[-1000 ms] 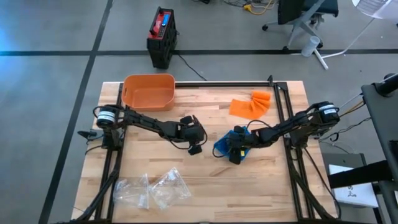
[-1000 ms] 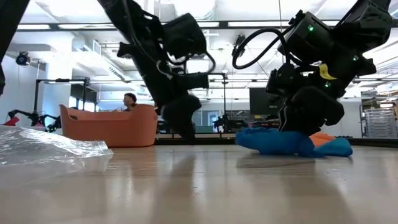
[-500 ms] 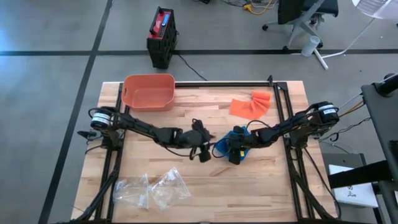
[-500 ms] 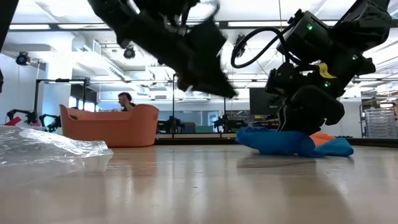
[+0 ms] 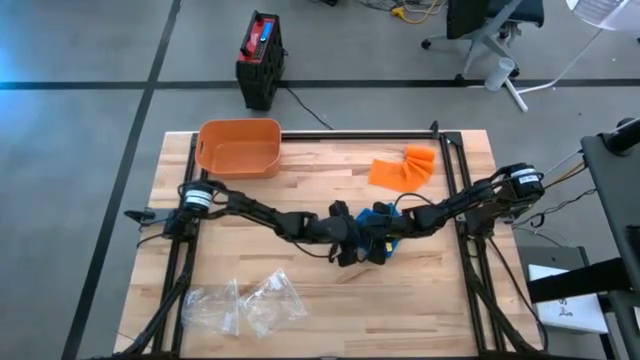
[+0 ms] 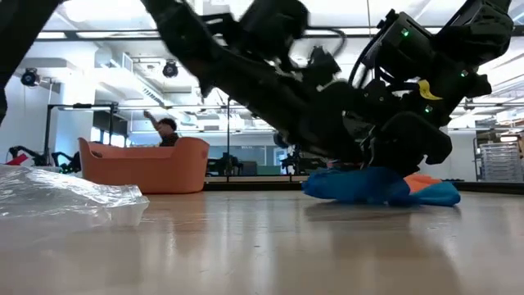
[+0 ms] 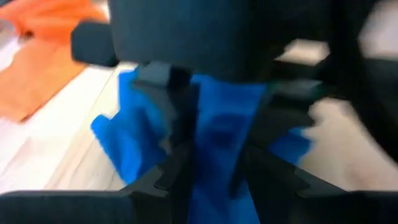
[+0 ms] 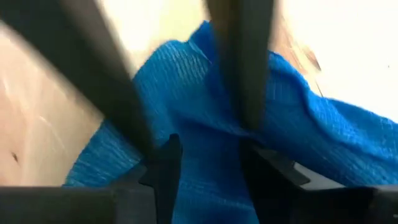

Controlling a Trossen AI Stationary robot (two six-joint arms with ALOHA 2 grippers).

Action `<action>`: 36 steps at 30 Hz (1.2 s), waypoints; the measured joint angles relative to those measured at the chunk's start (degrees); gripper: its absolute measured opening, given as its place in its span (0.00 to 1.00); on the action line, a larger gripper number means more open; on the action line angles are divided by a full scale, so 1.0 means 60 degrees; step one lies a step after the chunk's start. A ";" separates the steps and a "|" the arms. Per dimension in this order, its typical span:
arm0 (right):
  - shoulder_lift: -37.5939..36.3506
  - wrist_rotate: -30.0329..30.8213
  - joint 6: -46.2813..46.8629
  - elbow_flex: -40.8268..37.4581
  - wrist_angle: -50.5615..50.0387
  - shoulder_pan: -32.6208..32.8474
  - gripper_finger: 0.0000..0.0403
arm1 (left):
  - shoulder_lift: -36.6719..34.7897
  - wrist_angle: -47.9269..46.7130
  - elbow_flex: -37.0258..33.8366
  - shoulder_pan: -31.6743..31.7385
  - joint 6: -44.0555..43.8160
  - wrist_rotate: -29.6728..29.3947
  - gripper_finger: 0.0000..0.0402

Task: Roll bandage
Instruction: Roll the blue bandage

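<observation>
Blue bandage (image 5: 372,226) bunched in a loose heap on the worktop (image 5: 330,300), right of centre, between both arms. Not a roll yet, mostly crumpled folds.

Right claw (image 5: 376,245) down on the heap, fingers apart with blue cloth between them per right wrist view; looks clamped on a fold, jaws fairly wide. Left claw (image 5: 345,247) just beside it, touching the heap's left edge; left wrist view shows fingers part-open astride a ridge of the blue cloth, grip not confirmed, so cannot tell if holding.

Step in hand, judged: get two-point hold on the bandage to start winding.

To do it well:
- Pin one end with right claw, keep low on the worktop so cloth stays taut.
- Close left claw on a single free edge, not the whole bunch; thick bite likely slips.
- Pull out flat before rolling, otherwise lumpy roll.
- Keep claws from colliding, very close now.
- Soft crepe-like weave, likely stretches and snags on finger edges; go slow.

Orange cloth (image 5: 403,167), orange bin (image 5: 239,148) and plastic bags (image 5: 245,305) well apart, no interference.
</observation>
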 joint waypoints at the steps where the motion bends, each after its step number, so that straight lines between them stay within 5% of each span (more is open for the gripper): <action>1: -0.0004 0.0013 0.0027 0.0000 -0.0102 0.0000 0.39 | 0.0087 -0.0533 0.0172 0.0049 0.0013 -0.0176 0.32; 7: -0.0041 0.0071 0.0144 0.0047 -0.0698 0.0146 0.37 | -0.0043 -0.2316 0.0080 0.0364 0.0011 -0.1416 0.29; 20: -0.0098 0.0095 0.0028 0.0044 -0.0914 0.0644 0.41 | -0.0979 -0.1365 -0.1832 0.0765 -0.0635 -0.1531 0.29; 36: -0.0896 0.0178 0.0716 -0.0007 -0.0988 0.0487 0.41 | -0.0984 -0.0683 -0.2100 0.0784 -0.1066 -0.1295 0.21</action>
